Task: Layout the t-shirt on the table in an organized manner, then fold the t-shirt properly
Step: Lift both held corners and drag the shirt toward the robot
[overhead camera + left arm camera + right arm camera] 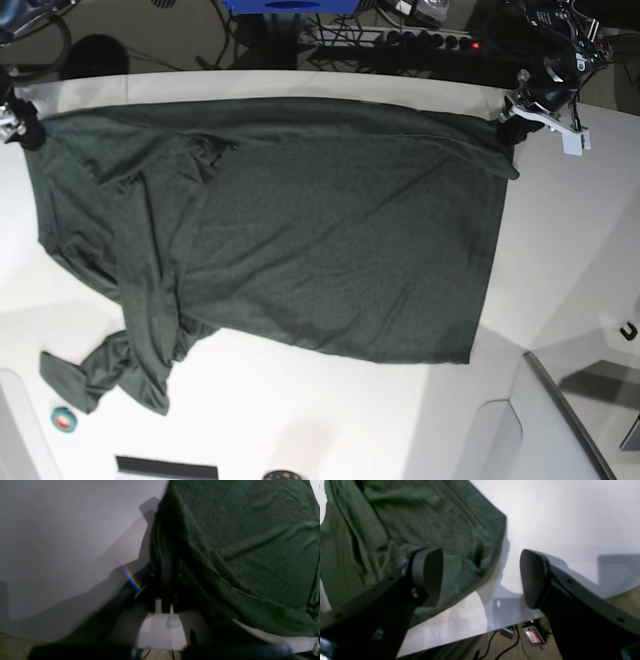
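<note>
The dark green t-shirt (330, 240) lies spread across the white table (560, 260), with one sleeve bunched at the lower left (95, 375). At the shirt's far right corner in the base view, my left gripper (514, 124) is shut on the fabric. In the left wrist view its dark fingers (166, 577) are pinched into a raised fold of the t-shirt (250, 542). My right gripper (18, 125) is at the shirt's far left corner. In the right wrist view it (481, 577) stands wide open above the t-shirt's (420, 517) edge, nothing between the fingertips (430, 572).
A small green tape roll (63, 420) lies near the table's front left. A black hook-like piece (628, 330) sits at the right edge. Past the table's curved edge (470, 632) the floor holds cables and a power box (532, 635).
</note>
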Robot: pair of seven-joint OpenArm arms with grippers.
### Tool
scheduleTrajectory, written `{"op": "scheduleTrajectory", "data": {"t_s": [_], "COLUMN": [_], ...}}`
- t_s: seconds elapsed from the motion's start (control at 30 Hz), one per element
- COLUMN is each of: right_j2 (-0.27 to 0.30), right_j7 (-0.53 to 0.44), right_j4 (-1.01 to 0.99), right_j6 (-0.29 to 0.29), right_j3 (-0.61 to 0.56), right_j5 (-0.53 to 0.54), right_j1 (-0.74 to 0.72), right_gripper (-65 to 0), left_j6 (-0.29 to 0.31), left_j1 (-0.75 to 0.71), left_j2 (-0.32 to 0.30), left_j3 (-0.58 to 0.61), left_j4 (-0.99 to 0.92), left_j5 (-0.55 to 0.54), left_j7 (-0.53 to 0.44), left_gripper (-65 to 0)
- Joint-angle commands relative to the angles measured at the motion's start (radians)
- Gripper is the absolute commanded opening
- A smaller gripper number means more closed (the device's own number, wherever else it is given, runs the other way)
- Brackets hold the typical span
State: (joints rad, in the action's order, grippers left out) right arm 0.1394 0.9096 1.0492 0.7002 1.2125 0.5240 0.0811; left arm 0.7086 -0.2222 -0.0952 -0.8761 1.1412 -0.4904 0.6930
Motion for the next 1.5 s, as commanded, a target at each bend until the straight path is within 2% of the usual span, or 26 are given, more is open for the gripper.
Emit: {"op": "scheduleTrajectory", "data": {"t_s": [0.0, 0.17, 0.33, 0.57, 0.73, 1.03, 1.17, 1.27, 1.47], "right_j2": [-0.002, -0.005, -0.034, -0.057, -0.059, -0.074, -0.073, -0.076, -0.099], "right_j7": [0.047, 0.053, 0.107, 0.115, 0.104, 0.078, 0.081, 0.099, 0.259], "right_j4": [-0.002, -0.002, 0.036, 0.069, 0.064, 0.070, 0.079, 0.142, 0.371], "right_j6": [-0.002, -0.002, -0.002, -0.002, -0.002, -0.002, -0.002, -0.002, -0.002], "right_j3": [-0.003, -0.003, -0.004, -0.006, -0.098, -0.104, -0.099, -0.105, -0.104], "right_j5": [-0.041, -0.041, -0.041, -0.041, -0.041, -0.041, -0.041, -0.041, -0.041], "right_j1": [0.007, 0.009, 0.015, 0.012, 0.012, 0.009, 0.009, 0.010, 0.007], "right_gripper": [-19.7, -19.7, -19.7, -20.1, -33.6, -64.5, -64.7, -64.7, -64.5], "left_j6": [-0.010, -0.010, -0.010, -0.010, -0.010, -0.010, -0.010, -0.010, -0.022], "left_j1": [-0.009, -0.010, -0.009, -0.009, -0.009, -0.015, -0.018, -0.019, -0.019], "left_j2": [-0.008, -0.008, -0.008, -0.008, -0.008, -0.008, -0.004, -0.002, 0.007], "left_j3": [0.001, 0.001, 0.001, 0.001, 0.001, 0.001, 0.002, -0.005, -0.005], "left_j4": [0.003, 0.003, 0.003, 0.003, 0.003, 0.004, 0.063, 0.128, 0.337], "left_j5": [0.042, 0.043, 0.040, 0.040, 0.040, 0.039, 0.045, 0.045, 0.043], "left_j7": [0.037, 0.037, 0.037, 0.037, 0.037, 0.037, 0.041, 0.127, 0.287], "left_gripper": [-65.0, -65.0, -65.0, -65.0, -65.0, -65.0, -65.0, -65.0, -65.0]}}
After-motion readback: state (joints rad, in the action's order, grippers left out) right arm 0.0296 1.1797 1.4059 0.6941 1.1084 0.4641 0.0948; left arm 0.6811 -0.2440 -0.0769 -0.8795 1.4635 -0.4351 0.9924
